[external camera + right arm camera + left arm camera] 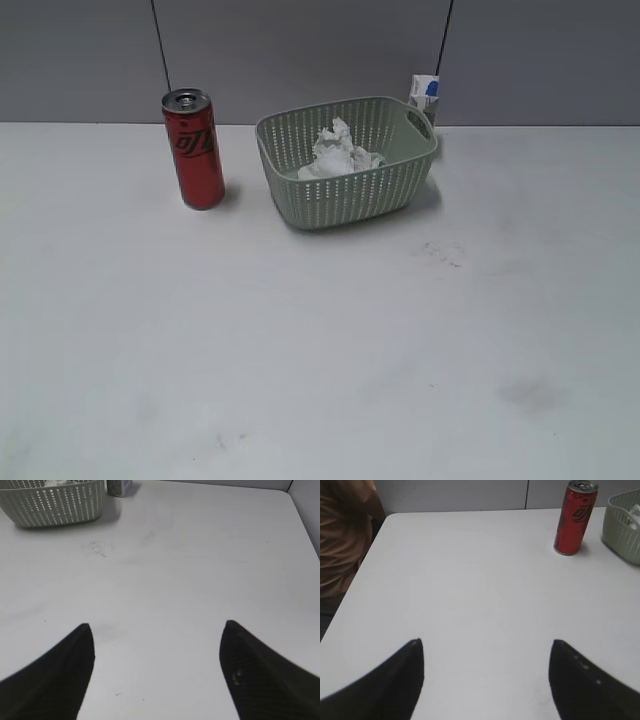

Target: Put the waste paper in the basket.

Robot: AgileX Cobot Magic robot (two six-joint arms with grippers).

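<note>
The pale green basket (390, 185) stands at the back of the white table. Crumpled white waste paper (338, 155) lies inside it; I cannot tell the wads apart. The basket's corner shows in the left wrist view (620, 527) and its wall in the right wrist view (55, 505), with a bit of paper (635, 515) visible inside. My left gripper (486, 642) is open and empty over bare table, far from the basket. My right gripper (156, 626) is open and empty over bare table. Neither gripper shows in the exterior view.
A red drink can (194, 148) stands upright left of the basket, also in the left wrist view (575, 516). A small white-and-blue carton (424, 92) stands behind the basket's right corner, also in the right wrist view (119, 487). A person's arm (342, 540) is beyond the table's left edge.
</note>
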